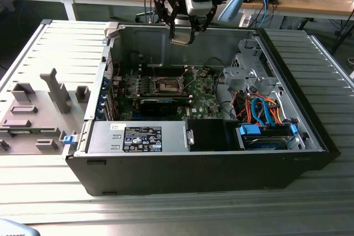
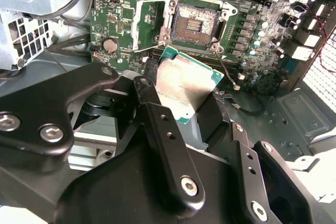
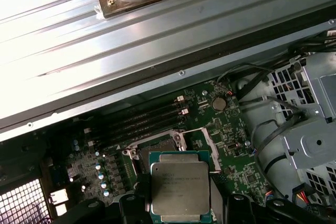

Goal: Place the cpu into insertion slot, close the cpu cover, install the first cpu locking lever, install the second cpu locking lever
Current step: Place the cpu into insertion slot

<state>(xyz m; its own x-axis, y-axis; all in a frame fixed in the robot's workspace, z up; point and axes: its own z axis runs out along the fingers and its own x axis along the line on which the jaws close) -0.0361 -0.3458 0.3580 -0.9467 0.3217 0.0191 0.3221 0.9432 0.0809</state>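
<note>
My gripper (image 1: 181, 38) hangs above the open computer case, near its far wall, shut on the cpu (image 1: 180, 40). In both wrist views the cpu (image 2: 185, 83) (image 3: 180, 187) sits flat between the black fingers (image 2: 160, 121), its silvery face showing. The insertion slot (image 1: 167, 85) (image 2: 194, 23) lies open on the green board below, dark centre exposed. In the first wrist view the held cpu partly hides the slot (image 3: 157, 148). The cpu cover (image 2: 149, 22) stands swung open beside the slot. A thin wire locking lever (image 2: 227, 69) sticks out loose by the slot's corner.
The case walls (image 1: 138, 40) ring the board. A silver drive cage (image 1: 249, 73) and orange and blue cables (image 1: 263, 111) fill the exterior view's right side. A power supply (image 1: 138, 136) sits at the front. A grey fixture tray (image 1: 38, 109) lies outside the case.
</note>
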